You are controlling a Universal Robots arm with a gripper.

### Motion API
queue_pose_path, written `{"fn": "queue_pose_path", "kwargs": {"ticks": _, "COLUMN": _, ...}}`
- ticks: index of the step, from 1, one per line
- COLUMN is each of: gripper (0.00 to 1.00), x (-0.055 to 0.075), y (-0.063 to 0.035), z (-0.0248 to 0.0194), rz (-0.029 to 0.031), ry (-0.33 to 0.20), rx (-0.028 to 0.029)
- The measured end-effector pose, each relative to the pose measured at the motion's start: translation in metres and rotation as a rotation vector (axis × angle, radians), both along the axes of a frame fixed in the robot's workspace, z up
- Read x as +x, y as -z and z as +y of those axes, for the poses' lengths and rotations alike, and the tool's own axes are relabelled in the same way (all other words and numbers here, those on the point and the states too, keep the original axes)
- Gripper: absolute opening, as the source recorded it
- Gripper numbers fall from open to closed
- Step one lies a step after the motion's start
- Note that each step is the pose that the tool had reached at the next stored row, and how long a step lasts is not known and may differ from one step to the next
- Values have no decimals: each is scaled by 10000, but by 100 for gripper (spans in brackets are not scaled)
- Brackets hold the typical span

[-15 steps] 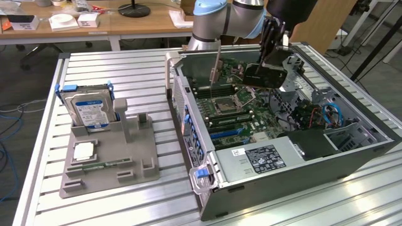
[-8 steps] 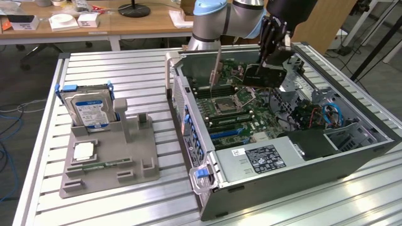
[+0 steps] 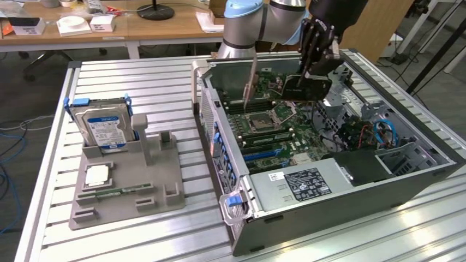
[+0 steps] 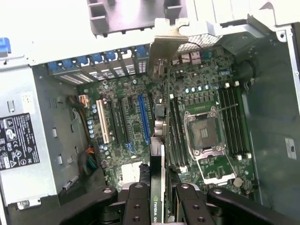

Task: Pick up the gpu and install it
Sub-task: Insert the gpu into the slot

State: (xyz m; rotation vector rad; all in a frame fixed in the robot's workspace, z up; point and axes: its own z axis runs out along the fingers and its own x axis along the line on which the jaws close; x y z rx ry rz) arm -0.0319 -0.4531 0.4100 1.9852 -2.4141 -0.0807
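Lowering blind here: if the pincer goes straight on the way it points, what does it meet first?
The thin black card with silvery bracket in the pincer leads, likely meeting the green motherboard beside the long blue slot; depth is unclear.

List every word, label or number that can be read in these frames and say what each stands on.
"NVIDIA QU": on the edge of the gpu clamped in the gripper; the rest runs out of the picture.
Power supply label: print too small to read.
Hard drive label: blue and white, text too blurred to read.
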Motion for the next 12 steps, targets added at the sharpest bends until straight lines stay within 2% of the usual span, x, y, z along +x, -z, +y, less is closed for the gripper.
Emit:
{"fn": "queue_pose_path", "kwargs": {"ticks": 5, "gripper": 26, "x": 0, "y": 0, "z": 0, "rz": 0, "ry": -301, "rx": -1}}
{"fn": "queue_pose_path", "kwargs": {"ticks": 12, "gripper": 26, "x": 0, "y": 0, "z": 0, "rz": 0, "ry": -322, "rx": 0}}
